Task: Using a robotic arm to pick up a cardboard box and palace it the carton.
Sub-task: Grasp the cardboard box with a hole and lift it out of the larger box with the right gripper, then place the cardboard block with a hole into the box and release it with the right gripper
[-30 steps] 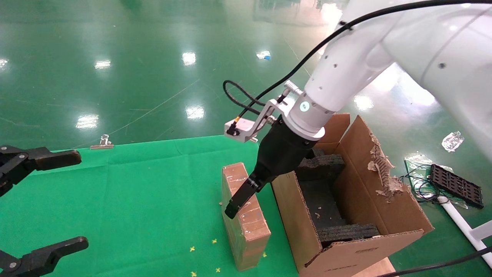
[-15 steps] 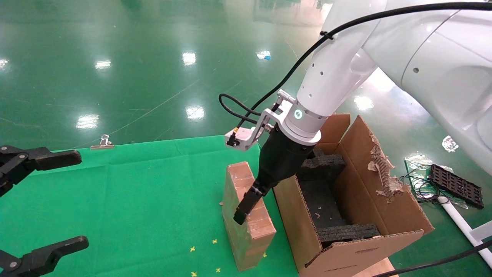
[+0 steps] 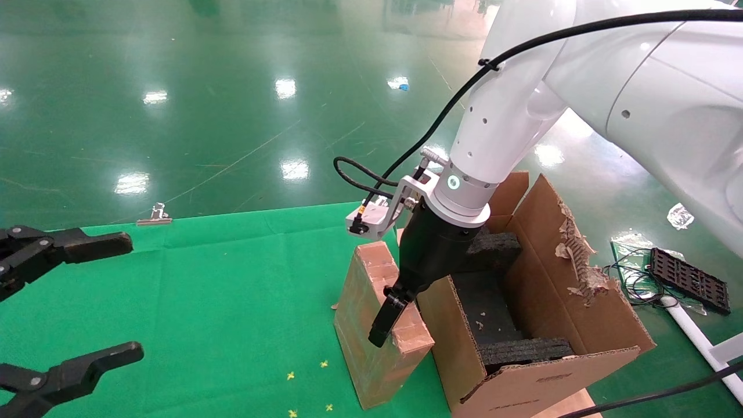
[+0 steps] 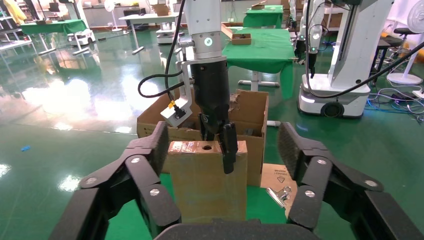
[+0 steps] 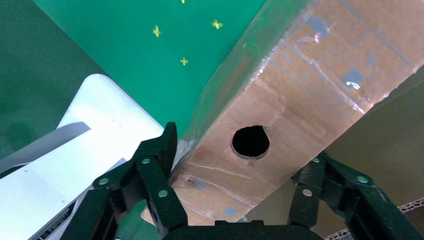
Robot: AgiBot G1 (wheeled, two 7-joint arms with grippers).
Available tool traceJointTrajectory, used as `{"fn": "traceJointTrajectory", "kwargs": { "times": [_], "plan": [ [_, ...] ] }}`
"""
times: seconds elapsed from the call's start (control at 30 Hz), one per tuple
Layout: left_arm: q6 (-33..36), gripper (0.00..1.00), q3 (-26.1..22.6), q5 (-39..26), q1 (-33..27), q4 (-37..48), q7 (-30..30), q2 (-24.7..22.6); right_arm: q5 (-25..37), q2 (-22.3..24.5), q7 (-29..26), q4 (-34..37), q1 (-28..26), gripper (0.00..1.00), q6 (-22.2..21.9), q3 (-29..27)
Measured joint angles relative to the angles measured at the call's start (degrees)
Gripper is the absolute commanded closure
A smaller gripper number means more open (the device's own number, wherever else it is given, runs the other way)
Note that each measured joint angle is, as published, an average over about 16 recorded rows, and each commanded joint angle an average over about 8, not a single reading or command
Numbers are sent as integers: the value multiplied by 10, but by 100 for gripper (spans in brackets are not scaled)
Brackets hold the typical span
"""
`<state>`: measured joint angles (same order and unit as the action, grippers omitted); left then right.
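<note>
The small brown taped cardboard box (image 3: 371, 325) stands on end on the green cloth, leaning toward the carton (image 3: 580, 302) just to its right. The white robotic arm (image 3: 499, 116) reaches down from the upper right. Its right gripper (image 3: 390, 325) is closing around the box's upper end; one black finger (image 3: 384, 319) lies on the near face and the other is hidden behind. In the right wrist view, the right gripper (image 5: 242, 165) straddles the box (image 5: 300, 85) beside its round hole (image 5: 250, 141). My left gripper (image 3: 125, 296) hangs open at the far left, apart from the box (image 4: 205, 185).
The carton holds black foam padding (image 3: 493, 313) and has a torn right flap (image 3: 574, 255). A binder clip (image 3: 155, 215) lies at the cloth's far edge, and another clip (image 4: 277, 192) beside a flat cardboard piece. A black tray with cables (image 3: 688, 278) lies on the floor at right.
The right gripper has slid down and rightward on the box. The box's top has tipped toward the carton. The left gripper has closed slightly.
</note>
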<state>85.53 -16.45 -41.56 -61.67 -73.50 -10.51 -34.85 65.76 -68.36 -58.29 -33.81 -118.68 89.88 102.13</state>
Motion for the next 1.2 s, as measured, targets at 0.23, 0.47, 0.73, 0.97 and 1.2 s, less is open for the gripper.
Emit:
{"fn": "traceJointTrajectory", "kwargs": {
  "times": [0.23, 0.47, 0.73, 0.97, 1.2],
  "plan": [
    [0, 100, 0, 0, 0, 0, 0, 0, -4, 3, 6, 3, -3, 100, -3, 9],
    [0, 100, -1, 0, 0, 0, 0, 0, -8, 15, 27, 12, -25, 100, -13, 7],
    [0, 100, -1, 1, 0, 0, 0, 0, -9, 58, 71, 53, -106, 100, -34, -13],
    [0, 100, -1, 1, 0, 0, 1, 0, 11, 113, 94, 119, -187, 100, -46, -19],
    [-1, 86, -1, 1, 0, 0, 1, 1, 44, 161, 81, 188, -212, 100, -37, -1]
  ]
}}
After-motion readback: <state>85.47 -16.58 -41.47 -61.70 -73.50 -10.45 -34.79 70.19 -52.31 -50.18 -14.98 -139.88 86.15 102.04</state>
